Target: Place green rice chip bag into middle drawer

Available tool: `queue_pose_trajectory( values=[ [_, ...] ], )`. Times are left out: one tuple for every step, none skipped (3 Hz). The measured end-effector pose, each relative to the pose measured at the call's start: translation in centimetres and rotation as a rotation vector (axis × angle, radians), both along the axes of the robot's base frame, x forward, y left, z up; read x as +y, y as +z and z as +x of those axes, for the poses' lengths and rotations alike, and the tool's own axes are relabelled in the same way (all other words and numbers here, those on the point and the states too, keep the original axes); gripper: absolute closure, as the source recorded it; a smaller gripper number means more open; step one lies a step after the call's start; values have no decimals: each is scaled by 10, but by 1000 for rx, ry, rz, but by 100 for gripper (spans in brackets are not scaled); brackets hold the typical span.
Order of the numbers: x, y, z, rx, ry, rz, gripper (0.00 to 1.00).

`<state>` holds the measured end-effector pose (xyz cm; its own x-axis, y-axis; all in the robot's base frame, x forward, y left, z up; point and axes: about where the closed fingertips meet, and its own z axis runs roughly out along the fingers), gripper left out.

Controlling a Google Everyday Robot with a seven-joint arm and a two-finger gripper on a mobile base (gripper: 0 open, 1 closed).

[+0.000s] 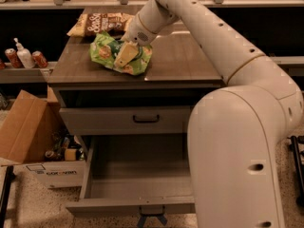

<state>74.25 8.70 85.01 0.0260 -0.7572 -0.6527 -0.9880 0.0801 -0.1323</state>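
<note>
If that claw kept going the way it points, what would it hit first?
The gripper points down over the green rice chip bag, so the bag most likely comes first, then the cabinet top under it. Whether it touches the bag is unclear.

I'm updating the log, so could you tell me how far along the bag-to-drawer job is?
Done: the middle drawer stands pulled open. In hand: the gripper is on the green rice chip bag, which lies on the countertop. Left: lifting the bag, lowering it into the drawer and letting go.
</note>
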Motion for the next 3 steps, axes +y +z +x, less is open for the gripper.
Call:
queue_pose_trajectory(
  values=[
    [0, 8, -5, -17, 12, 11, 73],
    [-5, 39, -30, -76, 47, 37, 95],
    [-8, 63, -75, -87, 103, 52, 100]
  ],
)
